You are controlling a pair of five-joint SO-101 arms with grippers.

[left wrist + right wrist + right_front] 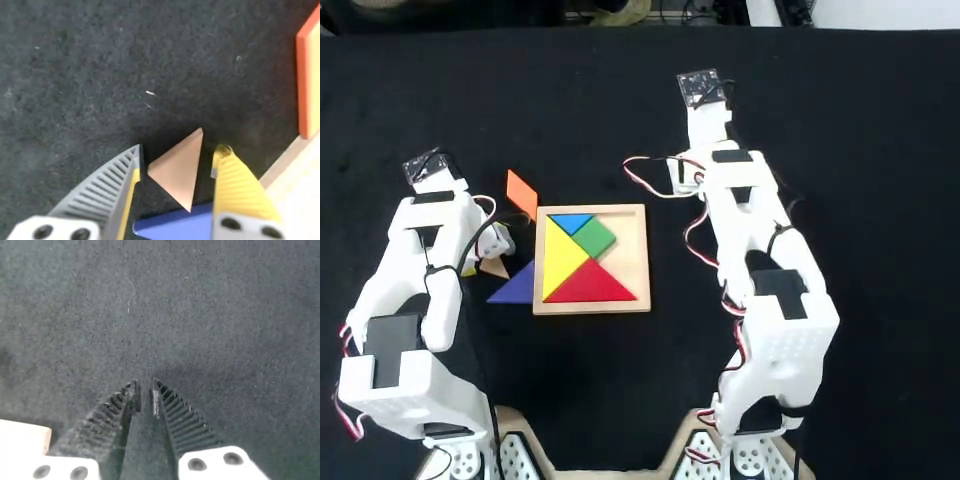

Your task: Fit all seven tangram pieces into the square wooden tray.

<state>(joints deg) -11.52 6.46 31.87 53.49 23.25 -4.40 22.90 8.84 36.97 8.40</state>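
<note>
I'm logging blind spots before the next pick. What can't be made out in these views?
High view: the left arm covers part of the tan triangle.
Left wrist view: the orange piece and loose blue triangle are cut off by frame edges.
Right wrist view: the frame edge cuts the wooden tray to one corner.

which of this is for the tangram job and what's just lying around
For the job: wooden tray; yellow, red, green and blue pieces in it; orange piece, dark blue triangle and tan triangle outside it; left gripper around the tan triangle.
Just lying about: black table cover; clutter beyond its far edge.
</note>
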